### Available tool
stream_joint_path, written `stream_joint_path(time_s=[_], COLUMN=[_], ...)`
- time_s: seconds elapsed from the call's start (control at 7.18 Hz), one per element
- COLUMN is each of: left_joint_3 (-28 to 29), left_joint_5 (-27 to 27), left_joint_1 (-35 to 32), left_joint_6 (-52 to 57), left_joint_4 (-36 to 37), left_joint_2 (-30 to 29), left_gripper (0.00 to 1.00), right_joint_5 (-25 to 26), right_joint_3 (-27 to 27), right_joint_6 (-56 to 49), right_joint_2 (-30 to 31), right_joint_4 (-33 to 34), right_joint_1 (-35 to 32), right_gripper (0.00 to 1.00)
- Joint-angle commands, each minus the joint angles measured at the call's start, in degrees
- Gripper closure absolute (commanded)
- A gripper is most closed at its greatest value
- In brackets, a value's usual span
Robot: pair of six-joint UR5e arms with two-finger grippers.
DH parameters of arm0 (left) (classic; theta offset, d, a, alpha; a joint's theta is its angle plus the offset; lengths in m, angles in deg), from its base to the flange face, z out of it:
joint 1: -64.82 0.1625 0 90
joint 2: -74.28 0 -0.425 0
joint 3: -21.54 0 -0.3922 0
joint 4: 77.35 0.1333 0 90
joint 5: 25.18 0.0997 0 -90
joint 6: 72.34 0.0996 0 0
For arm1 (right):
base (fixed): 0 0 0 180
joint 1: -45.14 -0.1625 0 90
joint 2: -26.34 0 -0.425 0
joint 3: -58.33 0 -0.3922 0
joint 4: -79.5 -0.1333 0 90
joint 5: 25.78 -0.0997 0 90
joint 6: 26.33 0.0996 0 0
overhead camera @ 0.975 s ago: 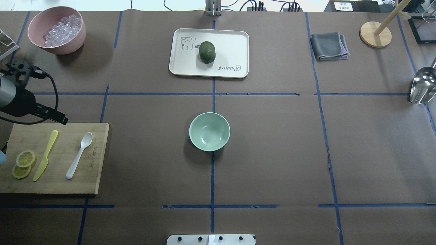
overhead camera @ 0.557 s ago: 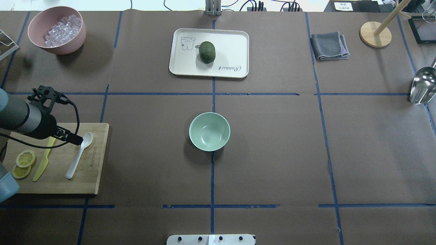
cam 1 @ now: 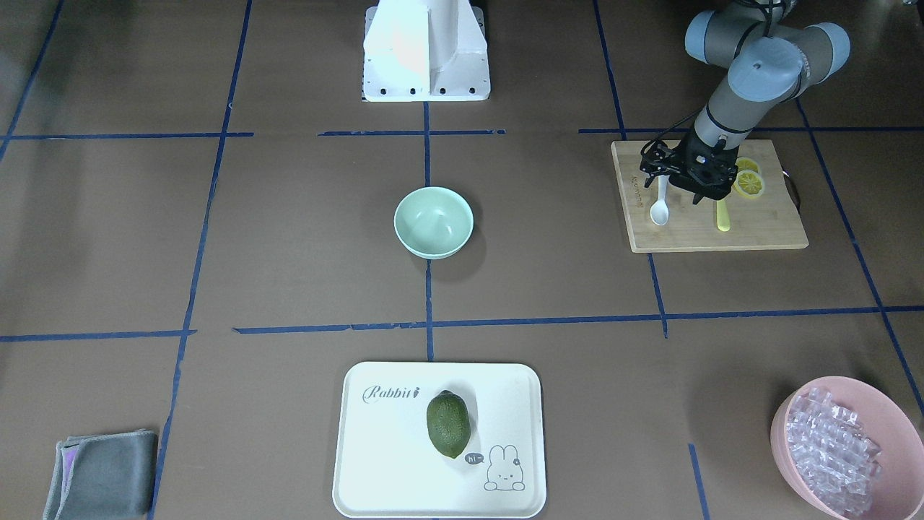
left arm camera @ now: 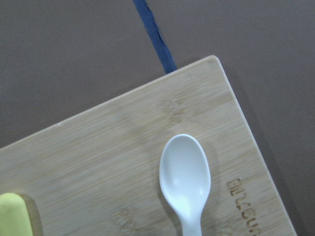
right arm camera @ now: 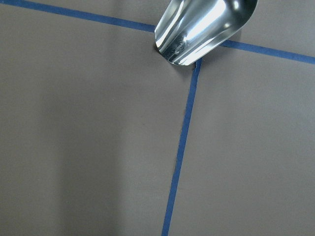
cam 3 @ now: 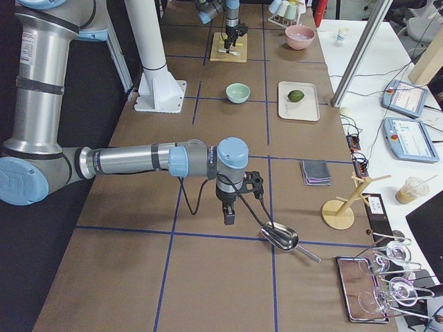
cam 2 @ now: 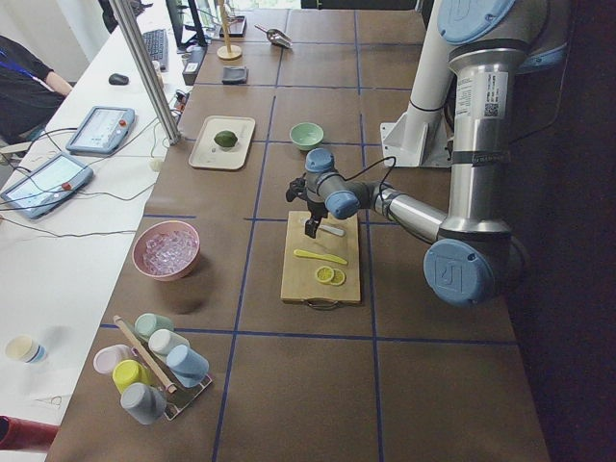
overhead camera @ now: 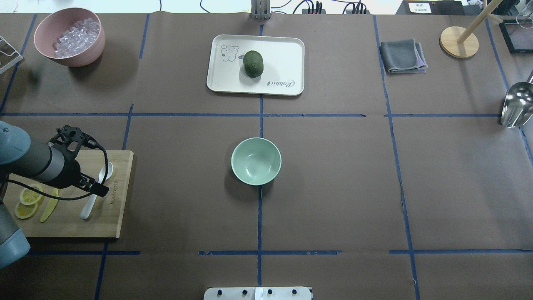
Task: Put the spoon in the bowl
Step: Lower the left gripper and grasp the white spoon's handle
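The white spoon (overhead camera: 88,206) lies on the wooden cutting board (overhead camera: 118,216) at the near left, with its scoop pointing away from me. The left wrist view shows the scoop (left arm camera: 185,177) from close above. My left gripper (overhead camera: 99,188) hovers over the middle of the spoon's handle; in the front view (cam 1: 677,189) it looks open and holds nothing. The mint-green bowl (overhead camera: 256,161) stands empty at the table's centre, far right of the spoon. My right gripper (cam 3: 228,216) shows only in the right side view, open and empty.
A yellow knife (overhead camera: 49,207) and lemon slices (overhead camera: 26,202) lie on the board left of the spoon. A pink bowl of clear cubes (overhead camera: 68,36) stands at the far left. A tray (overhead camera: 283,54) with a green fruit, a grey cloth (overhead camera: 403,56) and a metal scoop (overhead camera: 516,104) lie farther off.
My left arm has moved toward the table's near side and a little right, from beyond the board to a spot over the spoon's handle. The spoon and bowl have not moved.
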Motion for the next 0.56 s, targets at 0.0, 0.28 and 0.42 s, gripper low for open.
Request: stream_joint_path(time_s=[0.0,0.28,0.42], left_joint_3=[0.18,0.36,0.27], left_joint_5=[-0.01,-0.09,-0.1], left_joint_1=[0.66,1.45,1.63], left_joint_6=[-0.01,-0.01,-0.01], left_joint_4=[0.21,0.21,0.21], left_joint_2=[-0.01,-0.1,-0.1], left_gripper=[0.0,0.0,0.0], right_joint_5=[0.0,0.0,0.0], right_joint_3=[0.04,0.21,0.21], right_joint_6=[-0.07,-0.07,-0.07], right_joint_2=[0.0,0.0,0.0], right_joint_4=[0.0,0.0,0.0], right_joint_1=[0.0,0.0,0.0], right_gripper=[0.0,0.0,0.0])
